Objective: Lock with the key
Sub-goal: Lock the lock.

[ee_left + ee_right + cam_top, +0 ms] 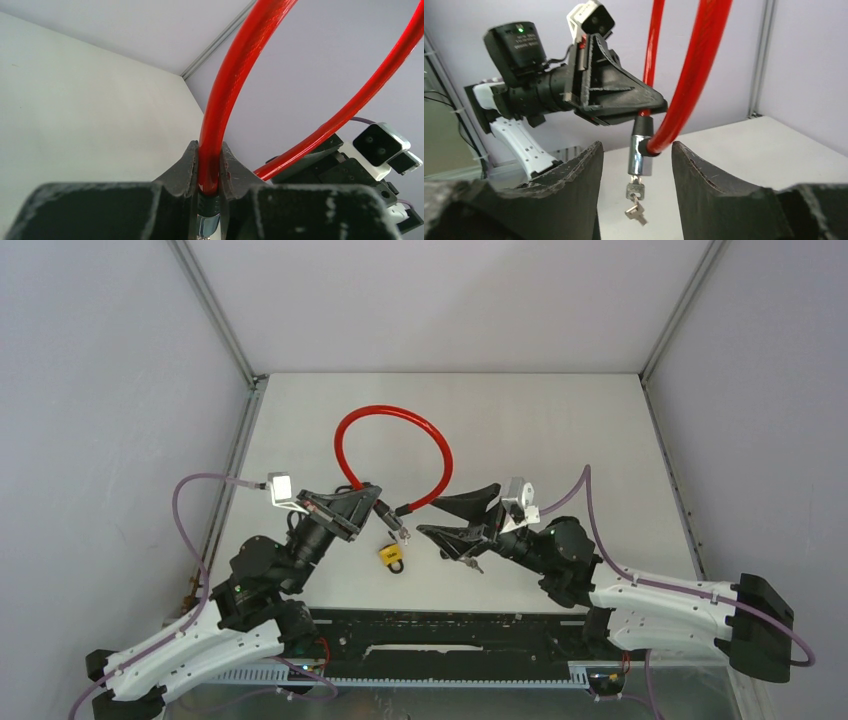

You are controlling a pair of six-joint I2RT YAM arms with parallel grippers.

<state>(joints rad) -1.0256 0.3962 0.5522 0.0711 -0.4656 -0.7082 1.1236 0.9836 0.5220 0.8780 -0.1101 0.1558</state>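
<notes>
Held up off the desk (300, 420) by the left gripper (208, 147): a red cable lock (390, 411). Fingers (185, 167) closed tight on the cable right above its black collar, red sheath squeezed between them. From there, curving in a big loop toward the far side of the desk and back round into the side of the metal barrel (640, 161).

Barrel's long axis close to upright in the right wrist view, collar end up at the left fingers, keyhole end down. Slanted toward the near right in the overhead view. Hanging from that lower end: a key (634, 191) sticking out of the barrel, with a second one dangling under it.

Right gripper (636, 146) half open, fingers (574, 185) parted on either side of the barrel, touching neither barrel nor key.

Lying on the desk just below the barrel in the overhead view: a small yellow padlock (392, 556).
</notes>
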